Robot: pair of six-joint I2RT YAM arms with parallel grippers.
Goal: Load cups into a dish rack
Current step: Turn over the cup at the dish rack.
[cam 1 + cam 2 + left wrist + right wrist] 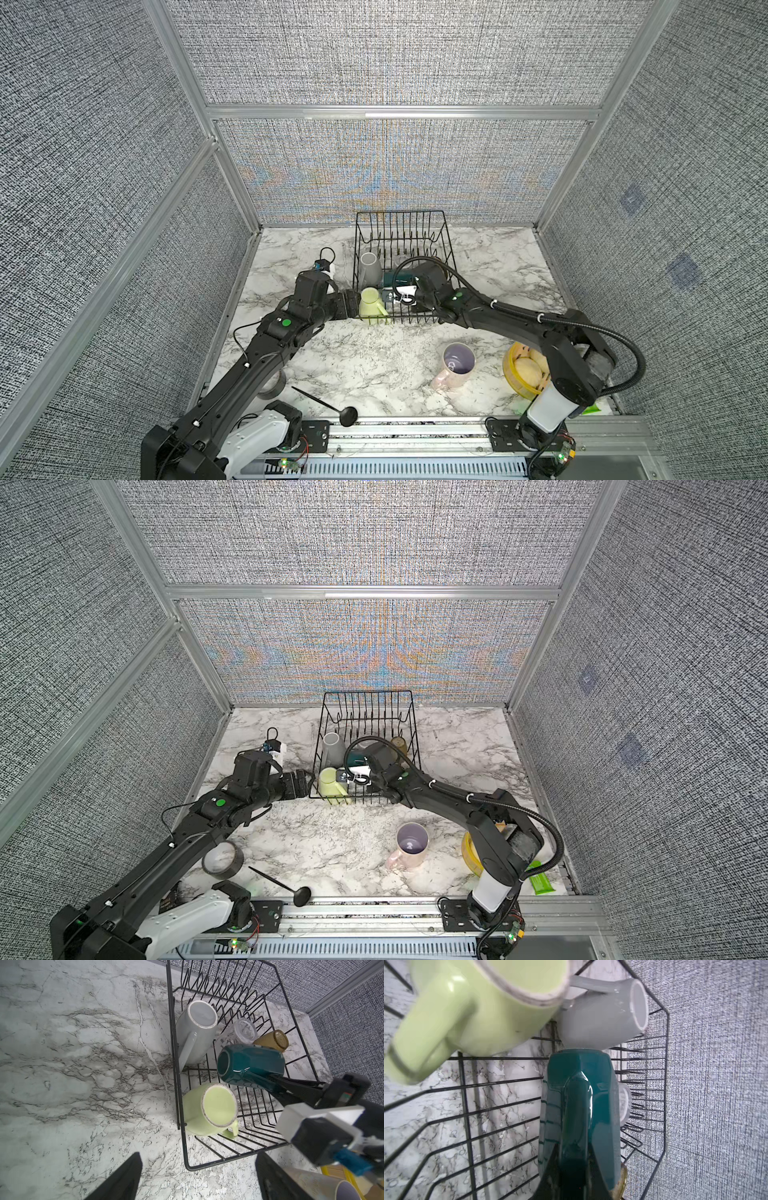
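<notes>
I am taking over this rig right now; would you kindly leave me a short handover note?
Left claw: open, empty, beside the dish rack.
Right claw: shut on the dark teal mug by its handle, mug sideways inside the rack.
Done: grey mug, yellow-green mug, clear glass and amber tumbler sit in the rack.
To do: release it; load the pink mug, upright on the table.

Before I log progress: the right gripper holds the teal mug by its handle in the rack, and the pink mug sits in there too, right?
No: the pink mug stands on the table outside the rack, as both top views show. The right gripper holds the teal mug by its handle.
</notes>
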